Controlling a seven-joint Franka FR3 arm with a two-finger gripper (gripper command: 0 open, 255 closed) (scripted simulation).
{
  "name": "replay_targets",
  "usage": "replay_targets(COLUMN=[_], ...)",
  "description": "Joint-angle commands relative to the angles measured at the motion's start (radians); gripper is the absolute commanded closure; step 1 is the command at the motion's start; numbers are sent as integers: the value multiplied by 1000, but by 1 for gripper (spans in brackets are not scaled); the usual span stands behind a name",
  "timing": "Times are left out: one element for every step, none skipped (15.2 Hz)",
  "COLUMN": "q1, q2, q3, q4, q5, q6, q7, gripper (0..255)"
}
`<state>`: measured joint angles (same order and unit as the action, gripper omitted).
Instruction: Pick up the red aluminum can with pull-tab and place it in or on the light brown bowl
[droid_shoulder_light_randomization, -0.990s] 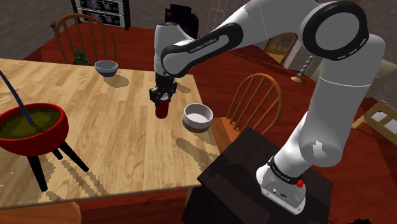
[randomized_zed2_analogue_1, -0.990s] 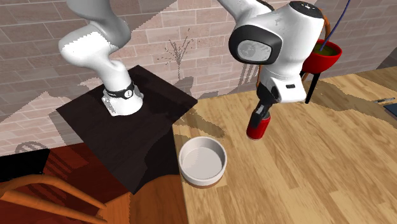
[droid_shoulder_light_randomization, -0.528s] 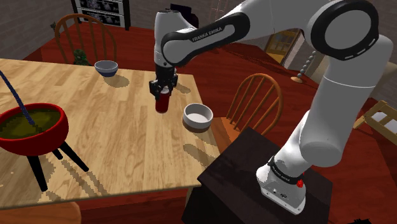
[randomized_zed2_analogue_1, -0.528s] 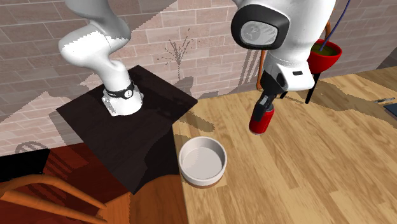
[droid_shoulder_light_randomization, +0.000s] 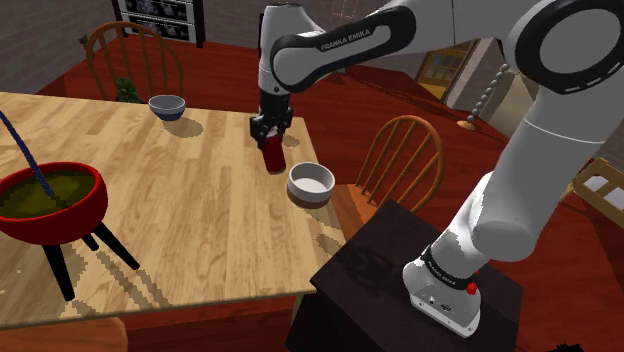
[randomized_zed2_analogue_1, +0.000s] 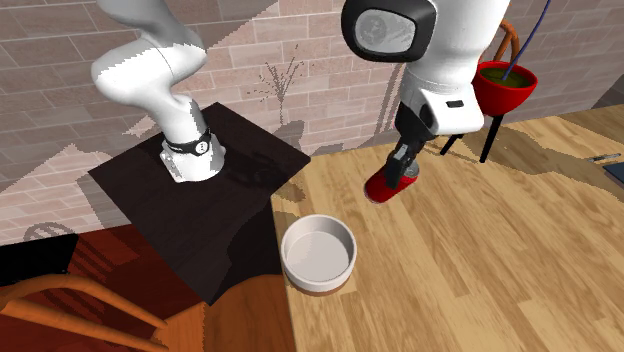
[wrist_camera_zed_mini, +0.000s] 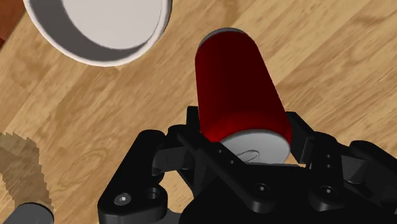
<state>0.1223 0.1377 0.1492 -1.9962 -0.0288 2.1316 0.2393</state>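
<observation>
Aloft, end effector (droid_shoulder_light_randomization: 269, 136) clasping tilted red can (droid_shoulder_light_randomization: 274, 158), pale bowl (droid_shoulder_light_randomization: 311, 184) near, table (droid_shoulder_light_randomization: 180, 205) beneath.

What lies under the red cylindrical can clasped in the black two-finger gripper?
Bare light wooden tabletop. The red cylindrical can, tilted in the black two-finger gripper, covers the patch directly beneath it. The pale round bowl sits to one side, not under it.

One red can (droid_shoulder_light_randomization: 272, 156), three bowls (droid_shoulder_light_randomization: 296, 187), three chairs (droid_shoulder_light_randomization: 402, 118)
</observation>
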Motion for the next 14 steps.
replay_targets(q1=[-24, -35, -45, -56, -66, -76, -87, -97, -107, -117, -127, -142, -141, -141], q2=[-53, -78, -103, -128, -152, -175, -197, -219, -240, -261, -281, -307, -301, -295], q3=[-15, -24, -33, -42, -52, -63, -74, -86, -98, -110, -123, -141, -142, -142], q4=[-64, -92, -118, -144, -168, -191, -213, -234, -254, -273, -291, -313, -321, -329], q5=[11, 15, 19, 23, 26, 28, 30, 30, 31, 30, 29, 26, 26, 26], q6=[12, 15, 17, 18, 19, 19, 19, 18, 16, 15, 12, 8, 22, 36], q7=[-44, -66, -87, -109, -131, -153, -176, -198, -220, -243, -265, -296, -296, -296], gripper=[255, 255, 255, 255, 255, 255, 255, 255, 255, 255, 255, 255, 255, 255])
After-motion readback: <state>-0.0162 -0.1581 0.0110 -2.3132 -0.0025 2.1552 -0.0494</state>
